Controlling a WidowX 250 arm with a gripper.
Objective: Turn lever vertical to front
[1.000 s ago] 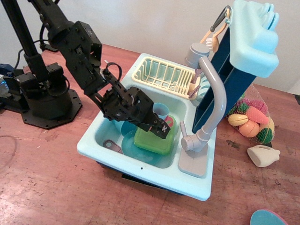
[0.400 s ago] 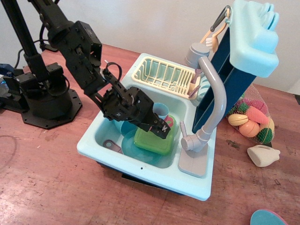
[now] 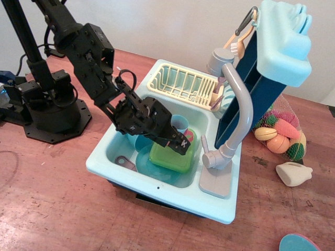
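The toy faucet stands on its flat grey base plate on the right rim of the light blue sink. The lever is a short grey stub that sticks up from the round grey hub. The long curved spout rises from the hub toward the back. My black gripper hangs over the basin, just left of the lever and not touching it. Its fingers look closed together and hold nothing.
The basin holds a green square plate, a blue cup and a teal dish. A yellow dish rack sits at the back. A blue shelf panel stands to the right. A net bag of toy food and a cream shell-shaped toy lie on the wooden table.
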